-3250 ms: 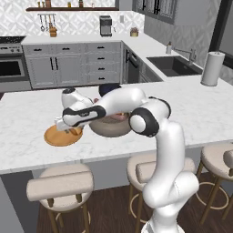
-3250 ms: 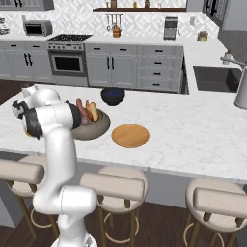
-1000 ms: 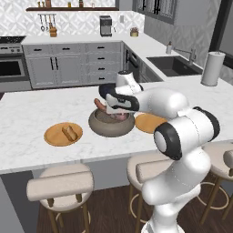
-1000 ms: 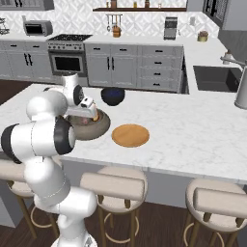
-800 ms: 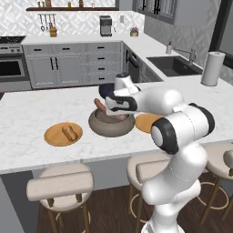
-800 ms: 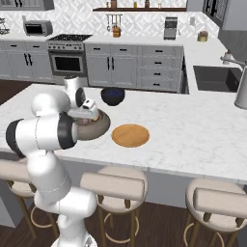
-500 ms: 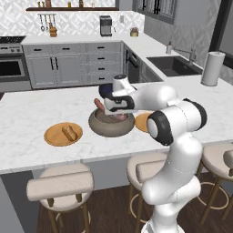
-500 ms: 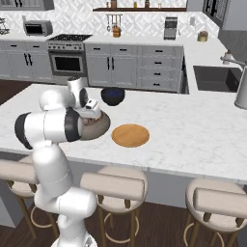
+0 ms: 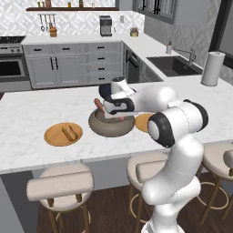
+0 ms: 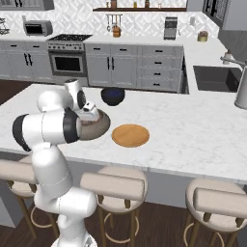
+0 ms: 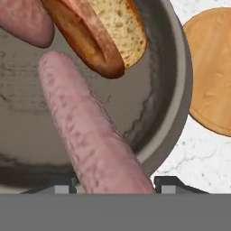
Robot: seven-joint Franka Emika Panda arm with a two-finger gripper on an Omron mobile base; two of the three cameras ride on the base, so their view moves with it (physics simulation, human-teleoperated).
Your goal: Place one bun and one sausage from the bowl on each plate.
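Bowl (image 9: pixel 111 125) is sitting on the white marble table (image 9: pixel 36 113), between the two plates. Left plate (image 9: pixel 57 134) is carrying one bun (image 9: pixel 69 133); right plate (image 10: pixel 130 135) is lying just beside the bowl, with nothing showing on the part in view.

Hand (image 9: pixel 110 109) is reaching down into the bowl, arm bending over it from the right in the left base view. In the hand view, a long pink sausage (image 11: pixel 88 135) is running up from between the two fingertips (image 11: pixel 63 185), one dark tip sitting on each side of it. Fingers look to be closing on the sausage, though contact is hard to confirm since the sausage is covering the inner faces of the tips. Sausage is lying on the bowl floor.

Also in the bowl: a split bun (image 11: pixel 106 34) with a brown crust and pale crumb, leaning near the far wall, and the end of a second sausage (image 11: pixel 25 20) beside it, at the upper left of the hand view. Edge of the right plate (image 11: pixel 210 67) is showing past the bowl rim.

A smaller dark bowl (image 10: pixel 113 96) is standing on the table behind the grey one.
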